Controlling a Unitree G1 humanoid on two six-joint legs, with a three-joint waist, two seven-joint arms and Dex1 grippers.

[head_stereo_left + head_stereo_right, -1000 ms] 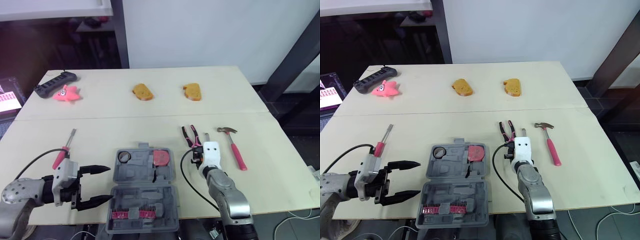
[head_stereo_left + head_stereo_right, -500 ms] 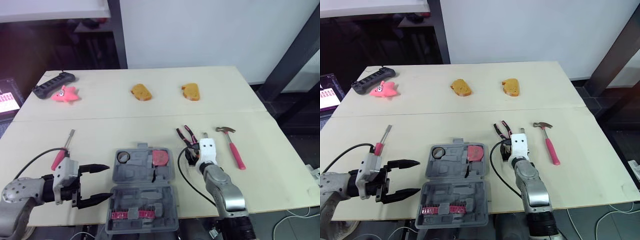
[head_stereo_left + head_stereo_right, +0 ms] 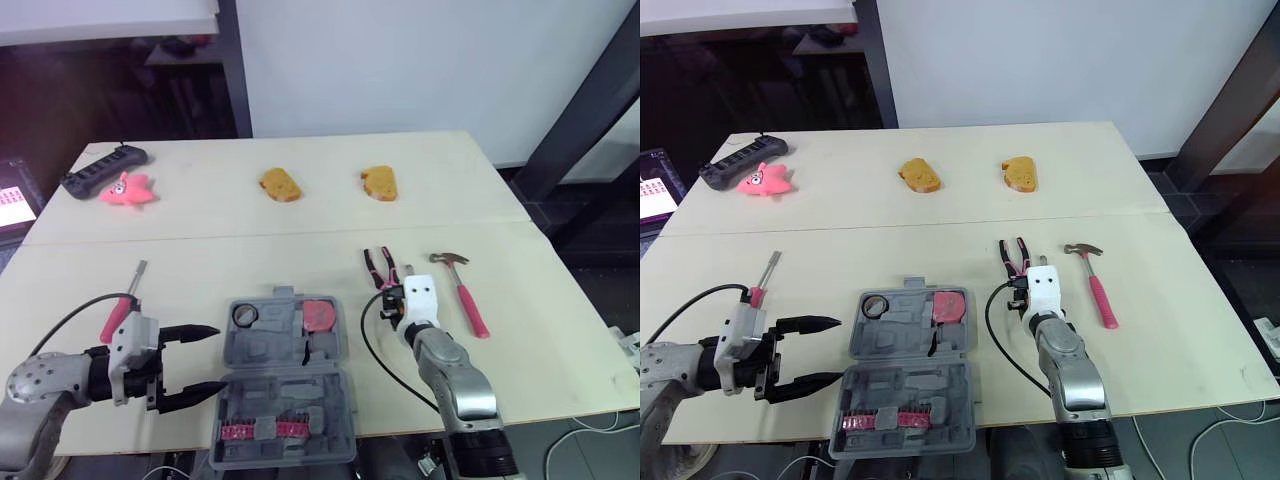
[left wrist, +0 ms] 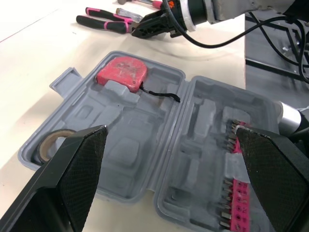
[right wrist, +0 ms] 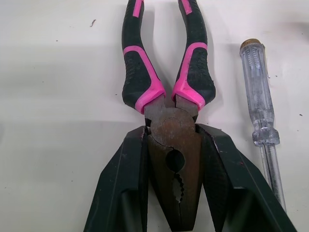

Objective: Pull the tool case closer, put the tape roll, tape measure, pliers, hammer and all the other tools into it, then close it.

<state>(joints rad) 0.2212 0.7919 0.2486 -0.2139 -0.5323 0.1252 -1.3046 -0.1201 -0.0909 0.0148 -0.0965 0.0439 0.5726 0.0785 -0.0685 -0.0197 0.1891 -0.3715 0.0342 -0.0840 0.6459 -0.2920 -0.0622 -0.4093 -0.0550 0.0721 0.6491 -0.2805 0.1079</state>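
Note:
The grey tool case (image 3: 285,385) lies open at the table's front centre, with a tape roll (image 3: 244,315) and a red tape measure (image 3: 320,315) in its far half and pink bits in its near half. My right gripper (image 3: 391,296) is shut on the head of the pink-and-black pliers (image 3: 379,267), which rest on the table; both fingers (image 5: 126,183) press against the pliers' head (image 5: 173,145). A clear tester screwdriver (image 5: 260,116) lies beside them. The pink hammer (image 3: 464,292) is further right. My left gripper (image 3: 218,357) stands open left of the case, near a pink screwdriver (image 3: 122,310).
At the back of the table lie two bread-shaped toys (image 3: 280,184) (image 3: 379,183), a pink starfish toy (image 3: 125,188) and a black power strip (image 3: 105,168). The near half of the case reaches the table's front edge.
The right gripper swung the pliers' handles to the left, then back to pointing away from me. The left gripper stayed open beside the case.

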